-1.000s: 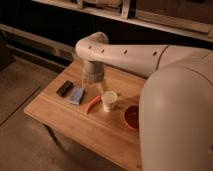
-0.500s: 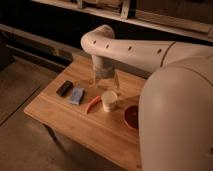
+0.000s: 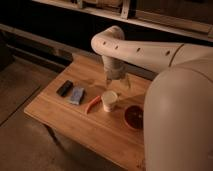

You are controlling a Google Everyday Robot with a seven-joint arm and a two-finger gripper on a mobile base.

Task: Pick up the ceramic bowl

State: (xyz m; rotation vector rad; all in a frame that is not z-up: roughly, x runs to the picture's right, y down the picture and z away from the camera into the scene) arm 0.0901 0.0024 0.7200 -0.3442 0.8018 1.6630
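Observation:
The ceramic bowl (image 3: pixel 133 116) is small and round, with a reddish rim and a dark inside. It sits on the wooden table (image 3: pixel 75 125) near the right side, and the robot's white body hides part of its right edge. My gripper (image 3: pixel 118 82) hangs from the white arm above the table, just behind the cream-white cup (image 3: pixel 109 100) and up-left of the bowl. It looks open and holds nothing.
An orange elongated object (image 3: pixel 92 104) lies left of the cup. A blue packet (image 3: pixel 77 95) and a black object (image 3: pixel 64 88) lie further left. Dark shelving runs behind the table. The robot's large white body (image 3: pixel 180 120) fills the right side.
The arm has swung right, carrying the gripper from above the table's left-middle to behind the cup, closer to the bowl. The objects have not moved.

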